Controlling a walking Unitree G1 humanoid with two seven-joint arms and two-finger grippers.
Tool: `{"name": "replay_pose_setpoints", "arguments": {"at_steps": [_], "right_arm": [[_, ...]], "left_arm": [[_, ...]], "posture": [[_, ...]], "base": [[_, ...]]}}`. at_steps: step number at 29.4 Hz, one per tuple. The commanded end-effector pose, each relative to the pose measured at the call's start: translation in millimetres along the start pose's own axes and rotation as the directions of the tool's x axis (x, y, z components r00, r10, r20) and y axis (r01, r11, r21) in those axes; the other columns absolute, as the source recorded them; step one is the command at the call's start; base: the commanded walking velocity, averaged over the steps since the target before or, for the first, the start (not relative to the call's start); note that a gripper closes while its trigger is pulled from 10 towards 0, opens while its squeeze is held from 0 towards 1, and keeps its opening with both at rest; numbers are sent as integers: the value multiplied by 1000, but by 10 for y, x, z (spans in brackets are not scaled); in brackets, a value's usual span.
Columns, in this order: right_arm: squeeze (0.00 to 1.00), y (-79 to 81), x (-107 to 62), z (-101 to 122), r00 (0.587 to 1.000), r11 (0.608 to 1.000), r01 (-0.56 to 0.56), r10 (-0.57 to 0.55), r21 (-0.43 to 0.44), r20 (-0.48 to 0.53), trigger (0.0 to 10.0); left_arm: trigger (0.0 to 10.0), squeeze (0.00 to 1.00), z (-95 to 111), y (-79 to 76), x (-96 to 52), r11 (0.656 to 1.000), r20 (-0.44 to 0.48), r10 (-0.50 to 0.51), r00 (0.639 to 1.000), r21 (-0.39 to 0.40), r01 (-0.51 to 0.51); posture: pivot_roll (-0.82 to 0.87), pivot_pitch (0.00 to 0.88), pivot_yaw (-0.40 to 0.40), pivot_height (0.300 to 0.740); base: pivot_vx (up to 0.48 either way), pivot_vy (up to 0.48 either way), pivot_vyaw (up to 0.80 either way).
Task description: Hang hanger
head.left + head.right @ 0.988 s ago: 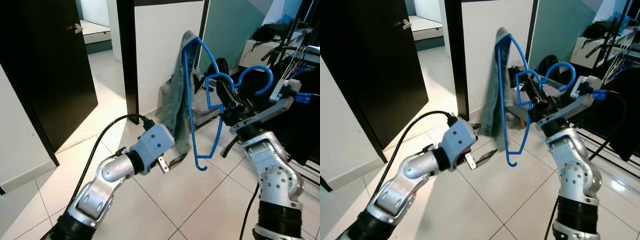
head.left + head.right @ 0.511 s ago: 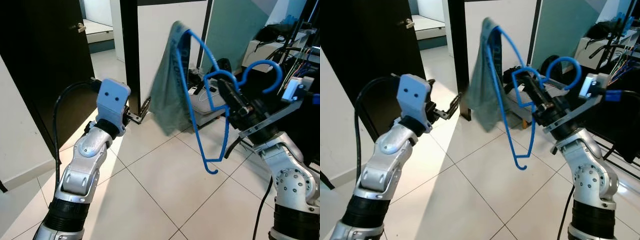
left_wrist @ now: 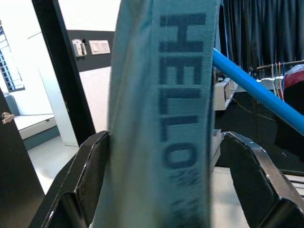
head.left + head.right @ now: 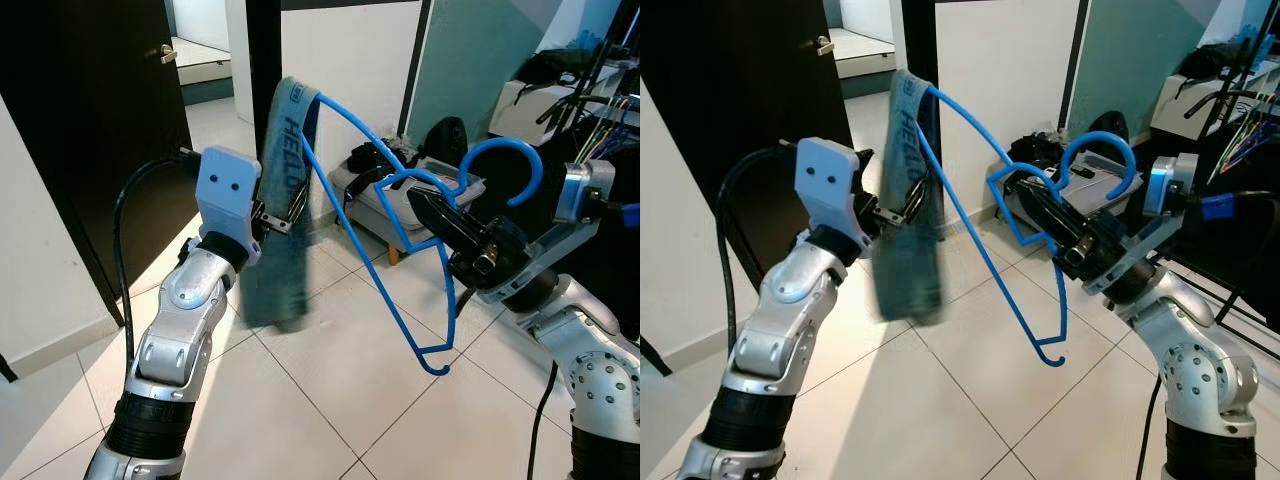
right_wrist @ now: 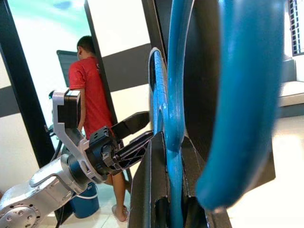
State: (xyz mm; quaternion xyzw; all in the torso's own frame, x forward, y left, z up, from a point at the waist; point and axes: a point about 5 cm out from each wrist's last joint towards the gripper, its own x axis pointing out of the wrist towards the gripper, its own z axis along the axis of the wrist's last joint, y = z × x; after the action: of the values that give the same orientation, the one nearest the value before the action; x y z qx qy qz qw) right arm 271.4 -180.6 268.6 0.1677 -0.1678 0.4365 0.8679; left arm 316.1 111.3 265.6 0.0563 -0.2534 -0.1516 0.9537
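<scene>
The right claw pinched the blue hanger at its neck, hook toward 2 o'clock. The left claw stood spread around the draped cloth at 9 o'clock.

The towel's lower end is blurred (lettering partly unreadable).
</scene>
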Motion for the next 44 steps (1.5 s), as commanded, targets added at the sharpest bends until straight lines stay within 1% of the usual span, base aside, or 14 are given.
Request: {"name": "replay_pose_setpoints", "arguments": {"at_steps": [1,12,13,14,17,18,24,27,28,29,30,31,32,44], "right_arm": [[0,38,-20,38,1000,1000,-27,27,-13,0,10000],[0,33,-66,112,999,999,-34,34,-35,-8,10000],[0,31,-66,117,999,999,-35,35,-38,-9,10000],[0,30,-67,121,999,999,-35,35,-40,-9,10000],[0,29,-67,124,999,999,-35,35,-41,-9,10000],[0,32,-71,133,999,998,-35,34,-44,-9,10000],[0,30,-85,149,1000,998,-30,29,-54,-11,10000],[0,21,-92,148,1000,998,-22,21,-58,-14,10000],[0,15,-93,147,1000,998,-16,16,-60,-15,10000],[0,15,-93,147,1000,998,-16,16,-60,-15,10000],[0,10,-94,146,1000,998,-13,12,-61,-16,10000],[0,10,-94,146,1000,998,-13,12,-61,-16,10000],[0,6,-91,143,1000,998,-11,10,-60,-17,10000],[0,-10,-89,137,1000,998,-5,4,-62,-24,10000]], "left_arm": [[10000,1000,51,21,14,1000,14,4,1000,4,-4],[10000,1000,44,124,0,995,10,44,999,94,-45],[7843,1000,36,125,1,993,10,48,999,108,-49],[2078,1000,32,127,1,991,11,52,999,120,-53],[2078,1000,29,128,0,990,12,54,998,128,-55],[0,1000,21,116,-2,991,11,45,999,123,-46],[0,1000,16,108,5,992,8,42,999,120,-43],[0,910,23,119,12,992,9,45,999,119,-46],[1137,863,23,112,15,993,6,38,999,109,-39],[1137,863,23,112,15,993,6,38,999,109,-39],[2745,804,22,106,17,994,4,34,999,102,-34],[2745,804,22,106,17,994,4,34,999,102,-34],[10000,0,9,58,8,997,-7,6,1000,80,-5],[10000,0,-180,62,-127,1000,-92,-16,996,-13,15]], "posture": [[-43,0,-28,740],[-48,0,-29,740],[-49,0,-30,740],[-49,0,-30,740],[-49,0,-30,740],[-56,0,-28,740],[-58,0,-26,740],[-58,0,-26,740],[-58,0,-25,740],[-58,0,-25,740],[-58,0,-25,740],[-58,0,-25,740],[-56,0,-25,740],[-54,0,-26,740]], "base": [[0,0,0],[0,0,0],[0,0,0],[0,0,0],[0,0,0],[0,0,0],[0,0,0],[0,0,0],[0,0,0],[0,0,0],[0,0,0],[0,0,0],[0,0,0],[0,0,0]]}}
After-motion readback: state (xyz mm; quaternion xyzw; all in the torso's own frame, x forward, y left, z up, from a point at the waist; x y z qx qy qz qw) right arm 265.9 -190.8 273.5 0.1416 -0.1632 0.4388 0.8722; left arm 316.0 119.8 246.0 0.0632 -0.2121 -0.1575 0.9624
